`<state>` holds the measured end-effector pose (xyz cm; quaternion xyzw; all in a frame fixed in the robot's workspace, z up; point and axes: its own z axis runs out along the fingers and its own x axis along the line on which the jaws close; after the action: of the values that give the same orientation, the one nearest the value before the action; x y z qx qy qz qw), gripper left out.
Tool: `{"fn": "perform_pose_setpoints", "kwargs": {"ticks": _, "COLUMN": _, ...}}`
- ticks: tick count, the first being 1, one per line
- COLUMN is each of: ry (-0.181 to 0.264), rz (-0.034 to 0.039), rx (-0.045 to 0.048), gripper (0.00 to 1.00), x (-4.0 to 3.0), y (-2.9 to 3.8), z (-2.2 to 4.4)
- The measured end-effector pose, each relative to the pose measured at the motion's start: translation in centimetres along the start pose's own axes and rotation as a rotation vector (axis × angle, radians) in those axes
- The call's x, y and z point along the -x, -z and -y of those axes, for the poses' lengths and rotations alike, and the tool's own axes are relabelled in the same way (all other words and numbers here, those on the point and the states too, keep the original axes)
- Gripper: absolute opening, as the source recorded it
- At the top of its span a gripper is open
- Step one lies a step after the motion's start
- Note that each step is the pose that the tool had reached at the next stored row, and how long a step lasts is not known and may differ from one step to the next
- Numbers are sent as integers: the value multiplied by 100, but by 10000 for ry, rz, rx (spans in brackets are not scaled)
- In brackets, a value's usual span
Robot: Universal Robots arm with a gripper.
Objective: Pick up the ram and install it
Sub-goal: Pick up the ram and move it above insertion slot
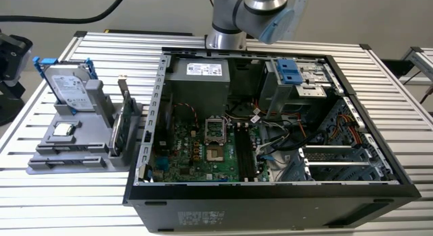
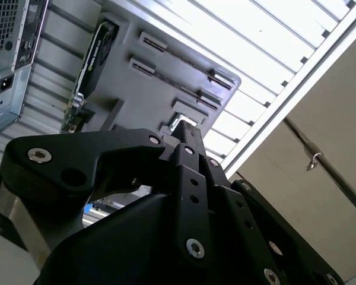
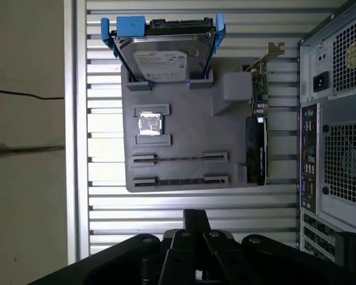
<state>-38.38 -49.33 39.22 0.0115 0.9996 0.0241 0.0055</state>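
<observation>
My claw (image 3: 196, 214) is hovering over the desk (image 3: 136, 217), fingers together, gripping nothing; the ram (image 3: 181, 180) is standing edgewise in the grey holder (image 3: 190, 130), near the PC case (image 3: 335, 119).

A silver table (image 1: 121, 43) of ribbed metal slats is carrying two things; a grey holder tray (image 1: 71, 162) is sitting flat toward the exterior view's left; an open black computer case (image 1: 271, 208) is lying on its side just beside the tray, toward the exterior view's right, and is taking up most of the surface; bare slats are showing around both.
</observation>
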Motion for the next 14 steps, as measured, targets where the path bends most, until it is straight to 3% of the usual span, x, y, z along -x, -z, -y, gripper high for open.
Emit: {"fn": "perform_pose_setpoints", "kwargs": {"ticks": 14, "ry": -271, "rz": 14, "rx": -17, "gripper": 0, "x": -1, "y": -95, "z": 5}}
